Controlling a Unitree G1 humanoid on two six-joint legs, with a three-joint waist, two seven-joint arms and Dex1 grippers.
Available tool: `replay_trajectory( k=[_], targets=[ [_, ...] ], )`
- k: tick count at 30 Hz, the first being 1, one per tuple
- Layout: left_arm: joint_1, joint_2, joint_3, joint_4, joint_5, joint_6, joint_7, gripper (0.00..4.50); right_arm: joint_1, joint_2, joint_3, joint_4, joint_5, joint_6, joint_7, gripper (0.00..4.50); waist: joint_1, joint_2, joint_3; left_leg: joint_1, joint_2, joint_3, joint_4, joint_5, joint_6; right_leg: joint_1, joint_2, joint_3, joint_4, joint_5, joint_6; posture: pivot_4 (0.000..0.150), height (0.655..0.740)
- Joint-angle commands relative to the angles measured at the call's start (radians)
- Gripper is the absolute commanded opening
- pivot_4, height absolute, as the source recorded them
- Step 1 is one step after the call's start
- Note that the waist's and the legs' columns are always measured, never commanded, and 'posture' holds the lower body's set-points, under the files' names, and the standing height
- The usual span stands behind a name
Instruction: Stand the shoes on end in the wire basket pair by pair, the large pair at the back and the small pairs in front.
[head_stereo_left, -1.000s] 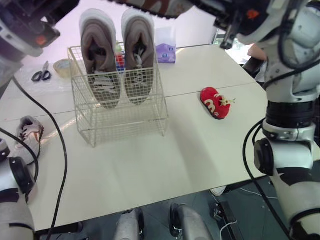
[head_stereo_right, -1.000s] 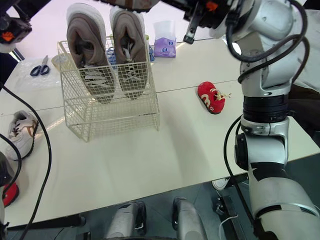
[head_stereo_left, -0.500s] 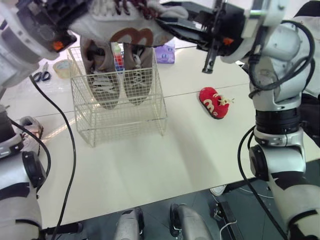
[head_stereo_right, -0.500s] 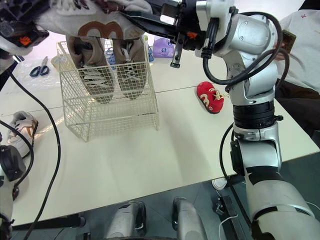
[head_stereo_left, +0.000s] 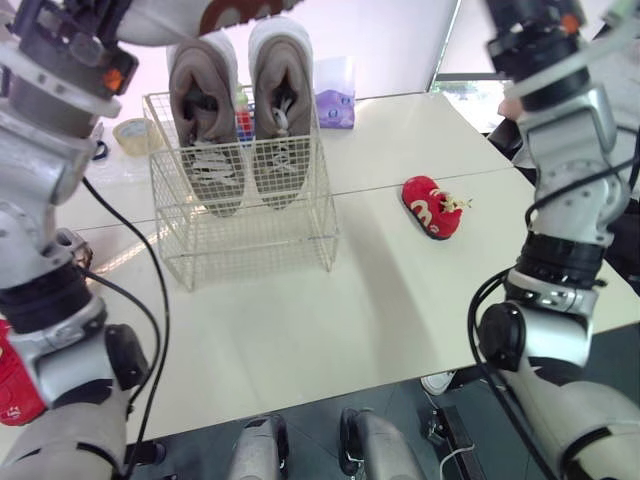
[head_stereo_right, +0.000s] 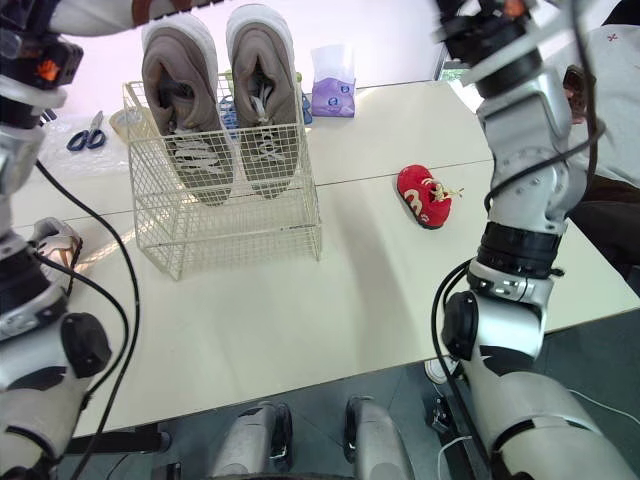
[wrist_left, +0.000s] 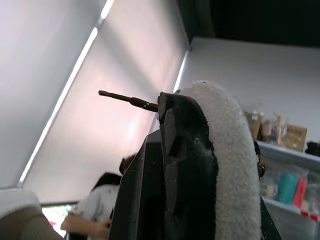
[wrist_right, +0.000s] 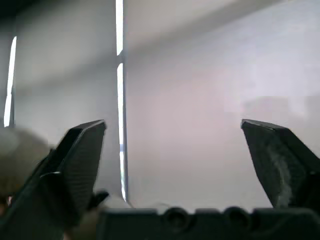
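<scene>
Left eye view: the wire basket (head_stereo_left: 245, 225) stands upper left of centre on the surface (head_stereo_left: 330, 320). The large pair (head_stereo_left: 245, 120) is on end inside it, heels up and leaning on the back wall, so the front strip is free for the small pairs. A white shoe (head_stereo_left: 190, 14) with a brown mark sits in the upper left corner of the frame, above the basket. It is probably held that high to clear the rim before going down in front. The red shoe (head_stereo_left: 433, 207) lies right of centre, well apart from the basket, not yet dealt with.

Right eye view: a second white shoe (head_stereo_right: 52, 245) rests on the surface at the left edge, partly behind the arm. It is likely the mate, waiting its turn.

Left wrist view: the left fingers (wrist_left: 172, 165) are clamped on the white shoe's pale fleecy edge. An edge pinch like this should let the shoe hang end-down for standing.

Right wrist view: the right fingers (wrist_right: 82, 160) are spread wide with nothing between them, facing a bare wall. This arm looks free to steady or fetch.
</scene>
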Motion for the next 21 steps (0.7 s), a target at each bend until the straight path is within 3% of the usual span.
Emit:
replay_trajectory(
  k=[1, 5, 10, 21],
  targets=[
    [-0.059, -0.076, -0.030, -0.051, 0.120, -0.148, 0.029, 0.27, 0.071, 0.098, 0.005, -0.133, 0.177, 0.094, -0.112, 4.48, -0.003, 0.000, 0.000, 0.000, 0.000, 0.000, 0.000, 0.000, 0.000, 0.000, 0.000, 0.000, 0.001, 0.000, 0.000, 0.150, 0.7400],
    [-0.096, -0.188, -0.077, -0.021, 0.232, -0.259, 0.007, 0.27, 0.084, 0.258, 0.094, -0.216, 0.277, 0.124, -0.158, 4.48, -0.012, 0.001, 0.001, 0.001, 0.001, 0.000, 0.000, 0.000, 0.000, -0.001, 0.002, 0.001, 0.003, -0.001, 0.003, 0.150, 0.7400],
    [-0.108, -0.245, -0.099, -0.004, 0.287, -0.315, -0.016, 0.27, 0.049, 0.385, 0.163, -0.224, 0.325, 0.100, -0.187, 4.48, -0.008, 0.001, 0.000, 0.002, 0.003, -0.003, -0.001, 0.000, 0.001, -0.001, 0.007, 0.000, 0.003, -0.001, 0.002, 0.150, 0.7400],
    [-0.036, -0.329, -0.120, -0.080, 0.270, -0.326, 0.032, 0.27, -0.014, 0.459, 0.222, -0.142, 0.305, 0.041, -0.122, 4.48, -0.006, 0.000, 0.000, -0.001, 0.000, -0.002, 0.000, 0.000, 0.001, -0.001, 0.002, 0.000, -0.001, -0.002, 0.003, 0.150, 0.7400]
  ],
)
